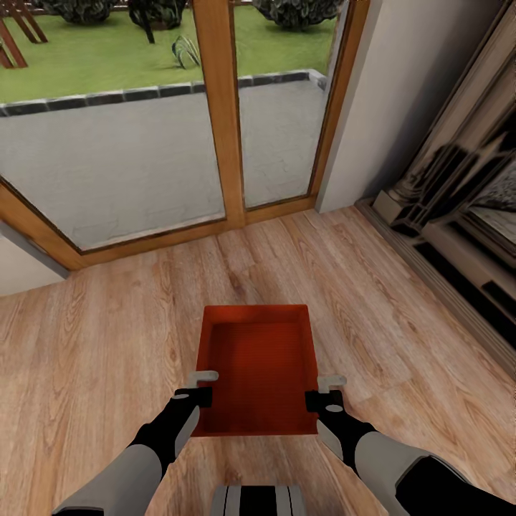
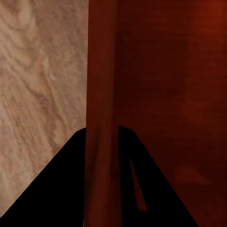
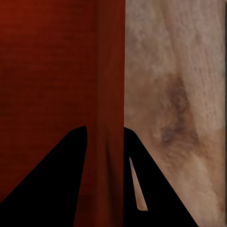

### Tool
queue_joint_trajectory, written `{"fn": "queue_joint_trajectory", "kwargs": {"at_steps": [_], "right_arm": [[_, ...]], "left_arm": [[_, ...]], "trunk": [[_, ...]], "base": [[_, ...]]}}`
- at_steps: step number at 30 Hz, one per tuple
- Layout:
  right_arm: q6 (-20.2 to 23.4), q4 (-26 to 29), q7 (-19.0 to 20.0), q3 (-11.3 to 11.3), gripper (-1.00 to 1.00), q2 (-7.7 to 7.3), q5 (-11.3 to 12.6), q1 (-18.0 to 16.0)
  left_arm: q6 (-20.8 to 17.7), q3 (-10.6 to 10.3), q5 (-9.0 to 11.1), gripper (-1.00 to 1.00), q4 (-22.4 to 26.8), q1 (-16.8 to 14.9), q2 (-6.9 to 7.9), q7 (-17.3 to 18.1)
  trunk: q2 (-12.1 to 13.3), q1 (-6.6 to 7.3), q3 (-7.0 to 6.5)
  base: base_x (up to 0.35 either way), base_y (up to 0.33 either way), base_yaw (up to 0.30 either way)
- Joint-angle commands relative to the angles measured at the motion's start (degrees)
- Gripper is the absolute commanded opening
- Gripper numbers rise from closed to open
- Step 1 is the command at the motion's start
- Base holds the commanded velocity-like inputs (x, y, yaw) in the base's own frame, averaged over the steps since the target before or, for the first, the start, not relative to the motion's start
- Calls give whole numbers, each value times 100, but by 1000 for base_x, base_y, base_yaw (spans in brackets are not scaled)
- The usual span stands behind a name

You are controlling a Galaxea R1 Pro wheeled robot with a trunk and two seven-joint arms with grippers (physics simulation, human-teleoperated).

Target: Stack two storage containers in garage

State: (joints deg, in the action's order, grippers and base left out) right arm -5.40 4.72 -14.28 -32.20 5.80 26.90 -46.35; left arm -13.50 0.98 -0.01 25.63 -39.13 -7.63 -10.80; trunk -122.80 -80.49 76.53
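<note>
- Holding a red-orange storage container point(image 1: 259, 369) between them, both arms reach forward in the head view, the bin hanging over the light wood-plank floor point(image 1: 107, 344) of the living room
- Left gripper point(image 1: 203, 387) sits on the bin's left wall near its near corner; in the left wrist view the left gripper point(image 2: 101, 156) has a dark finger on each side of the upright red wall point(image 2: 99, 94), closed on it
- Right gripper point(image 1: 326, 390) is on the bin's right wall, opposite the left one; in the right wrist view the right gripper point(image 3: 106, 156) likewise straddles the wall point(image 3: 111, 85), clamped on it
- The bin is open at the top, its flat bottom visible, long side running away from the robot
- Wood-framed glass doors point(image 1: 222, 115) stand ahead, with grey paving point(image 1: 122, 158) and a lawn point(image 1: 100, 61) beyond the glass
- A dark fireplace surround point(image 1: 459, 215) lines the right side, next to a white wall point(image 1: 401, 100)
</note>
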Motion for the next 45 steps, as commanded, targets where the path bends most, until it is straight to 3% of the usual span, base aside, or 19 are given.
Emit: {"fn": "queue_joint_trajectory", "kwargs": {"at_steps": [1,45], "right_arm": [[-40,-6,-12,-14,-100,0,44,-5],[-251,190,-5,-32,-100,0,-10,3]], "left_arm": [[-37,-10,16,-100,3,2,-2,-37],[-37,-10,18,-100,3,2,5,-37]], "trunk": [[40,23,-16],[1805,990,-805]], "base": [[0,0,0],[0,0,0]]}}
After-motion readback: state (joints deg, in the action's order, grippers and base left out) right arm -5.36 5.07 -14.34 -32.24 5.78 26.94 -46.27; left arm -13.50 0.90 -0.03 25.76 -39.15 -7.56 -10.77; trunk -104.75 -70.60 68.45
